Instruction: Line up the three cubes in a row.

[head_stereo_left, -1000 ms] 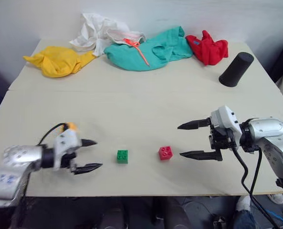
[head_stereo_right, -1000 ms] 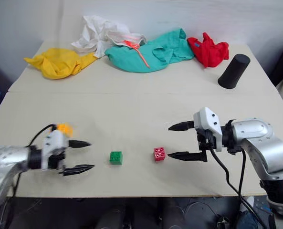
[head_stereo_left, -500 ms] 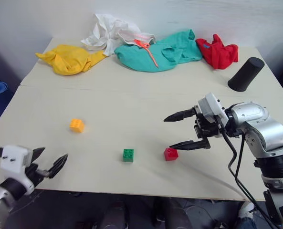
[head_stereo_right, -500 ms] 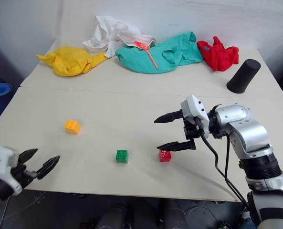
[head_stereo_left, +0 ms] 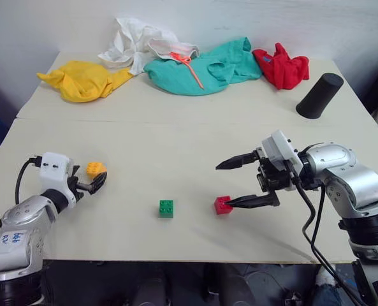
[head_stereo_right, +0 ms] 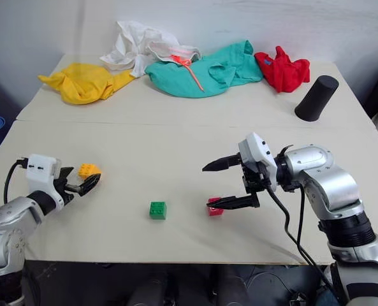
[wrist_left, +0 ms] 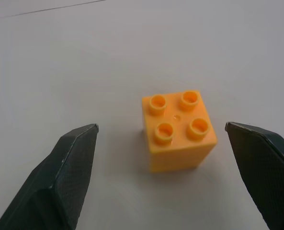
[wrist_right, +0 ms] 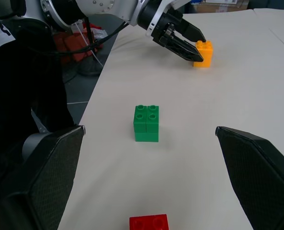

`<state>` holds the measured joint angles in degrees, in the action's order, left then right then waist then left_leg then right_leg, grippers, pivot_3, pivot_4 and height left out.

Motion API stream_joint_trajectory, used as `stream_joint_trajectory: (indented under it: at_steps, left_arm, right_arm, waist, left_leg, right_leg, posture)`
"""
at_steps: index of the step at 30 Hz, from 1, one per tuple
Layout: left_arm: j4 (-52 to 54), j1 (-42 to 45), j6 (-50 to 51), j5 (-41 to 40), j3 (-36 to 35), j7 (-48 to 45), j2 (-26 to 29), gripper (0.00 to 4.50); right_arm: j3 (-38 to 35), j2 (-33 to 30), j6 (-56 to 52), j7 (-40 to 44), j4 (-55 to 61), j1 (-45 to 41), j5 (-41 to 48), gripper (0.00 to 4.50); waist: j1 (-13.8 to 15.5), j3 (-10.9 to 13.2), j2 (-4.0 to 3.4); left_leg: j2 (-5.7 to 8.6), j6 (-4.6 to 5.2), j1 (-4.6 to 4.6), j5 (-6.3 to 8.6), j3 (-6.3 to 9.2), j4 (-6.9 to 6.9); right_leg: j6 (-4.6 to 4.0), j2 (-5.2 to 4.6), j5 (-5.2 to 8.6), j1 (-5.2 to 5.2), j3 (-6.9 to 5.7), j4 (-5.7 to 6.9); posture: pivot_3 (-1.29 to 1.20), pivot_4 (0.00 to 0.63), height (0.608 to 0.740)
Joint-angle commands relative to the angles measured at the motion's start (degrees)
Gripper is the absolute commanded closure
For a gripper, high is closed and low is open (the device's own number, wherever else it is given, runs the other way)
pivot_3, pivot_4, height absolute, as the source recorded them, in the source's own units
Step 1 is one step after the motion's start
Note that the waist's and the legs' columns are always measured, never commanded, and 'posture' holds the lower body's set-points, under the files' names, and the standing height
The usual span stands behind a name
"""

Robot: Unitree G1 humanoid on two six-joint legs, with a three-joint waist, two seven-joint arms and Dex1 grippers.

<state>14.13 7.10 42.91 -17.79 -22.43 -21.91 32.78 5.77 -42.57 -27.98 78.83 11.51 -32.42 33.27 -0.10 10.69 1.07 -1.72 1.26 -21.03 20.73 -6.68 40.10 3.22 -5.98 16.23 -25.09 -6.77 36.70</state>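
Pale beige worktop [head_stereo_left: 176, 140] against a white wall, with yellow [head_stereo_left: 80, 80], white [head_stereo_left: 134, 44], teal [head_stereo_left: 204, 64] and red cloths [head_stereo_left: 279, 65] and a black cylinder [head_stereo_left: 318, 95] along its far edge. The green brick [head_stereo_left: 166, 208] and red brick [head_stereo_left: 222, 204] sat near the front edge, and the orange-yellow brick [wrist_left: 177, 129] near the left edge. Left gripper [wrist_left: 161, 143] had its jaws wide open around the orange-yellow brick, not touching it. Right gripper [head_stereo_left: 230, 183] jaws were wide open too, holding nothing, just above the red brick.

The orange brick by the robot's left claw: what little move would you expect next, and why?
Probably the left gripper eases a little further forward and then shuts on the orange brick. Its two fingers stand open on either side of the brick, not yet touching it. That brick sits off to the left and further back than the green brick and red brick, so it needs moving into their row.
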Motion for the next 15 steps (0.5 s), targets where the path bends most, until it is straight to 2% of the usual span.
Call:
stream_joint_trajectory:
  at_steps: [1, 3, 6, 13, 14, 15]
  left_arm:
    - [-1.9, 1.8, -2.1, 0.9, 1.2, -0.2, 1.0, 0.02]
    - [-3.2, 3.0, -2.7, 1.2, 2.5, -0.6, 1.1, 0.02]
    - [-3.8, 3.7, -2.6, 0.7, 2.7, -1.1, 1.3, 0.58]
    - [-3.8, 3.3, -2.4, 0.6, 2.5, -1.6, 2.0, 2.72]
    - [-3.6, 3.2, -2.4, 0.5, 2.5, -1.6, 1.9, 2.97]
    - [-3.5, 3.1, -2.3, 0.4, 2.4, -1.6, 1.9, 2.97]
  right_arm:
    - [-2.2, -0.2, 0.3, -1.3, 2.7, 0.5, 1.1, 0.00]
    - [-2.3, -0.3, 0.2, -1.8, 3.3, 1.1, 1.3, 0.00]
    - [-2.5, -0.4, 0.1, -2.7, 4.1, 1.8, 1.3, 0.00]
    - [-2.8, -0.7, 0.0, -3.6, 5.1, 3.1, 1.2, 0.00]
    - [-2.9, -0.8, 0.0, -3.6, 5.2, 3.2, 1.2, 0.00]
    - [-3.0, -0.8, 0.1, -3.6, 5.2, 3.4, 1.2, 0.00]
  waist:
    - [0.0, 0.0, 0.00]
    - [0.0, 0.0, 0.00]
    - [0.1, 0.0, 0.00]
    - [0.0, 0.0, 0.00]
    - [0.0, 0.0, 0.00]
    - [0.0, 0.0, 0.00]
  left_leg:
    - [0.00, 0.00, 0.00, 0.00, 0.00, 0.00]
    - [0.00, -0.01, 0.00, 0.00, 0.00, 0.00]
    - [0.01, -0.01, -0.01, -0.01, 0.00, 0.01]
    - [0.00, -0.02, -0.01, -0.01, 0.00, 0.00]
    - [0.00, -0.02, 0.00, -0.01, 0.00, 0.00]
    - [0.00, -0.02, -0.01, -0.01, 0.00, 0.00]
  right_leg:
    - [0.00, 0.00, 0.00, 0.00, 0.00, 0.00]
    - [0.00, 0.00, 0.00, 0.00, 0.00, 0.00]
    - [0.00, 0.00, 0.00, 0.00, 0.00, 0.00]
    - [0.01, 0.01, -0.01, -0.01, 0.00, 0.01]
    - [0.01, 0.01, -0.01, -0.01, 0.00, 0.00]
    - [0.01, 0.00, -0.01, -0.01, 0.01, 0.00]
  posture:
    - [0.00, 0.150, 0.740]
    - [0.00, 0.150, 0.740]
    - [0.00, 0.150, 0.740]
    - [0.00, 0.150, 0.740]
    - [0.00, 0.150, 0.740]
    - [0.00, 0.150, 0.740]
